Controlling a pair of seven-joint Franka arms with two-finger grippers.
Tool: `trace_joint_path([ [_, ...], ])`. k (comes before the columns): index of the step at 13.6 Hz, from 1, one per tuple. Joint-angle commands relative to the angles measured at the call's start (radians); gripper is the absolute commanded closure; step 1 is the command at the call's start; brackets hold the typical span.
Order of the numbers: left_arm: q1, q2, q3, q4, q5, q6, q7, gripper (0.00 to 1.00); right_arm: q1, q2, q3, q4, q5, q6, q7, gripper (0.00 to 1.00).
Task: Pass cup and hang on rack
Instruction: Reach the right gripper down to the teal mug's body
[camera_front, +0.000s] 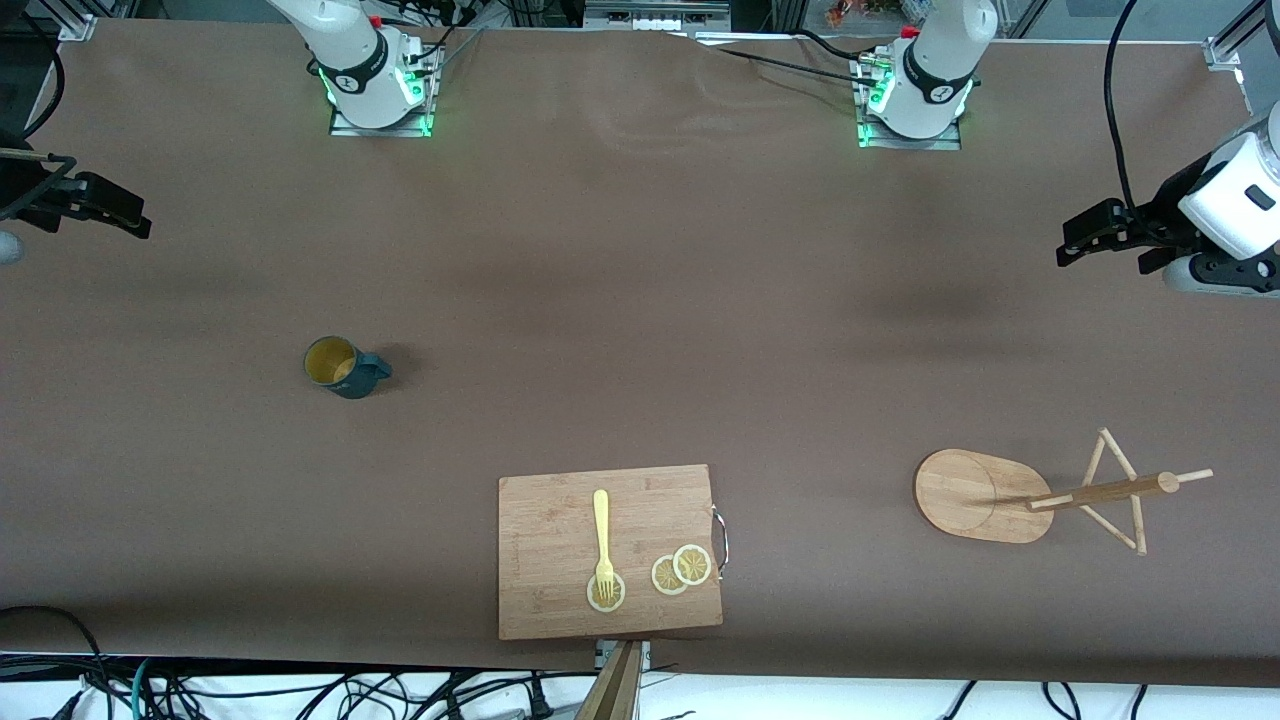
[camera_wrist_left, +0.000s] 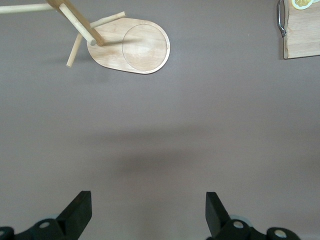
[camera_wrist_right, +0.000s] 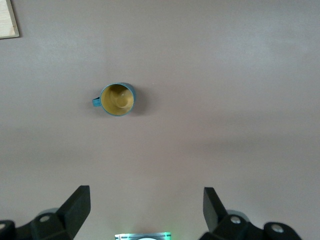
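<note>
The cup (camera_front: 345, 367), a dark teal mug with a yellowish inside, stands upright on the brown table toward the right arm's end. It also shows in the right wrist view (camera_wrist_right: 118, 99). The rack (camera_front: 982, 495), bamboo with an oval base, a post and thin pegs, stands toward the left arm's end, nearer to the front camera than the cup. It also shows in the left wrist view (camera_wrist_left: 132, 46). My right gripper (camera_front: 105, 208) (camera_wrist_right: 146, 207) is open and empty, high over the table's edge. My left gripper (camera_front: 1105, 242) (camera_wrist_left: 148, 210) is open and empty, high over the left arm's end.
A rectangular bamboo cutting board (camera_front: 560, 540) lies at the table's front edge in the middle. On it are a yellow fork (camera_front: 601, 535) and lemon slices (camera_front: 681, 570). Cables hang below the front edge.
</note>
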Motion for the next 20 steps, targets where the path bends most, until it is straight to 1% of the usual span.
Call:
trace_joint_path([
  [1, 0.005, 0.006, -0.001, 0.012, -0.002, -0.015, 0.011, 0.0, -0.011, 0.023, 0.007, 0.04, -0.003, -0.009, 0.002, 0.0],
  [6, 0.005, 0.006, -0.001, 0.013, -0.002, -0.015, 0.011, 0.0, -0.001, 0.046, 0.012, 0.037, -0.002, 0.02, 0.002, 0.0],
  [11, 0.005, 0.006, -0.001, 0.013, -0.002, -0.015, 0.011, 0.0, 0.035, 0.132, 0.016, 0.034, -0.003, 0.078, 0.007, 0.0],
  [16, 0.005, 0.006, -0.001, 0.013, -0.002, -0.017, 0.011, 0.0, 0.043, 0.267, 0.016, 0.037, -0.003, 0.111, 0.002, 0.0],
  [20, 0.007, 0.007, 0.001, 0.013, -0.002, -0.015, 0.011, 0.0, 0.066, 0.374, 0.016, 0.028, 0.002, 0.183, 0.013, 0.0],
])
